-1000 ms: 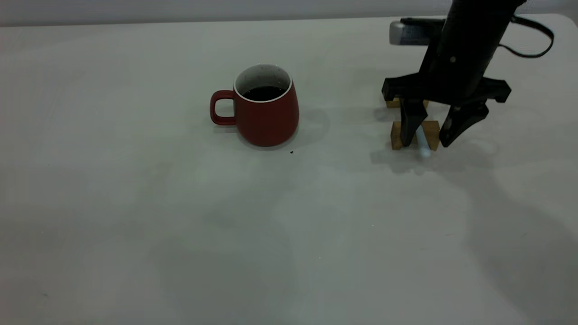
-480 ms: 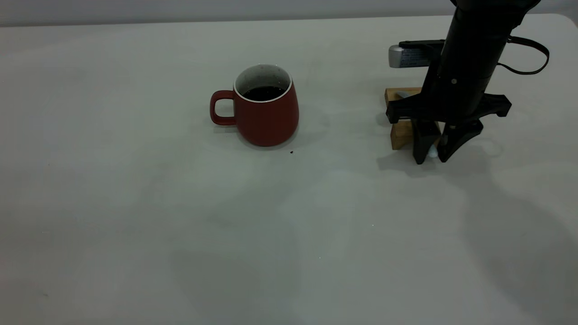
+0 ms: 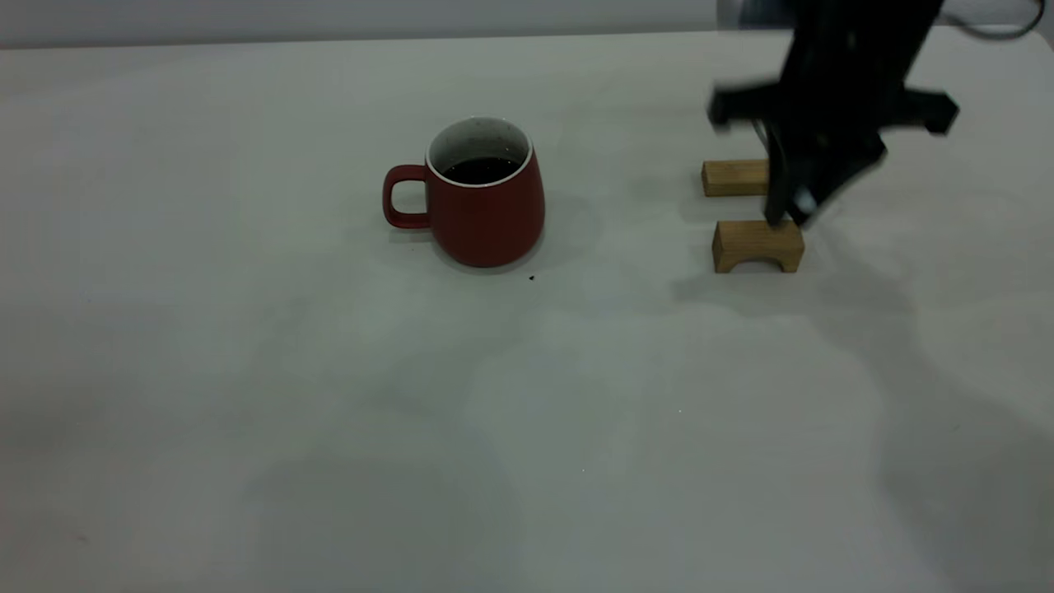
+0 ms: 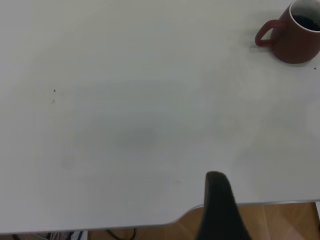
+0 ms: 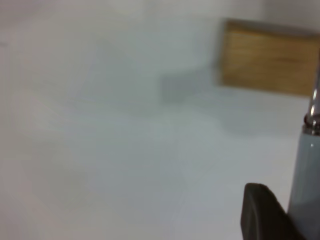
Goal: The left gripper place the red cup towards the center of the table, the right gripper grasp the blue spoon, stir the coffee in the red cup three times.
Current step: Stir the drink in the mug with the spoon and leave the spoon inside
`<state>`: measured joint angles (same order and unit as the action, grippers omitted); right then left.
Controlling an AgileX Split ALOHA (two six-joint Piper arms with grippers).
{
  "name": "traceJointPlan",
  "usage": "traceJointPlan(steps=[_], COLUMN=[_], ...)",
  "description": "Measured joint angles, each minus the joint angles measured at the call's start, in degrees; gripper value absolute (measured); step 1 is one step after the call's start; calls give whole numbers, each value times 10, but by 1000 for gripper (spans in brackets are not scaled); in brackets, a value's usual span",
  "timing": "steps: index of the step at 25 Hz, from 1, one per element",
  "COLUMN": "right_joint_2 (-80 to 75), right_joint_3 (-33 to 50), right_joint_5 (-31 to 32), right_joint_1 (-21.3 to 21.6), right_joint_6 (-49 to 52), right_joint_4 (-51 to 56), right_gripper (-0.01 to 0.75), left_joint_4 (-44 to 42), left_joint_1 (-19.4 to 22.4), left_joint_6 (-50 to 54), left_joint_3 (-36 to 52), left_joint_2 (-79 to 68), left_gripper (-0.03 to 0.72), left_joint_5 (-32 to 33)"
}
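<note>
The red cup (image 3: pixel 487 206) stands upright near the middle of the table (image 3: pixel 329 395), handle to the left, with dark coffee (image 3: pixel 482 170) inside. It also appears far off in the left wrist view as the red cup (image 4: pixel 294 34). My right gripper (image 3: pixel 792 210) hangs blurred above the nearer wooden block, shut on the blue spoon (image 3: pixel 804 201), of which only a pale tip shows. In the right wrist view the pale spoon handle (image 5: pixel 304 185) sits beside one dark finger (image 5: pixel 262 212). One finger (image 4: pixel 219 205) of my left gripper shows over the table's near edge, holding nothing.
Two tan wooden blocks stand right of the cup: a nearer arched block (image 3: pixel 757 245) and a farther block (image 3: pixel 734 177). One block (image 5: pixel 270 60) fills the right wrist view's corner. A tiny dark speck (image 3: pixel 531 277) lies by the cup's base.
My right gripper dropped onto the spoon resting on the blocks, closed on it, and has now risen with it. Both blocks stand bare. The cup has not moved.
</note>
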<state>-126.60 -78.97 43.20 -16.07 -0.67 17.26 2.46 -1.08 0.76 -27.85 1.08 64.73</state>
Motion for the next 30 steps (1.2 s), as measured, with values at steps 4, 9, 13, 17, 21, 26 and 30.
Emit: traceJointPlan(steps=[4,9,13,17,21,26,30], right_joint_2=[25,25,25,25,25,25,25], right_joint_3=[0,0,1,1,1,1,1], right_joint_5=[18,35,45,54,55,55,55], right_joint_1=[0,-12,-30,-58,-81,-89,-91], right_joint_6=[-58,-163,-209,-260,-288,-233,-123], right_joint_4=[211,447,575,696,778,826,834], right_gripper=[124,124,124,124,124,124,124], left_joint_4=[0,0,0,0,0,0,0], left_joint_1=[0,0,0,0,0,0,0], left_joint_6=[0,0,0,0,0,0,0], left_joint_3=[0,0,0,0,0,0,0], left_joint_2=[0,0,0,0,0,0,0], left_gripper=[554,554,554,554,554,554,554], left_joint_5=[0,0,0,0,0,0,0])
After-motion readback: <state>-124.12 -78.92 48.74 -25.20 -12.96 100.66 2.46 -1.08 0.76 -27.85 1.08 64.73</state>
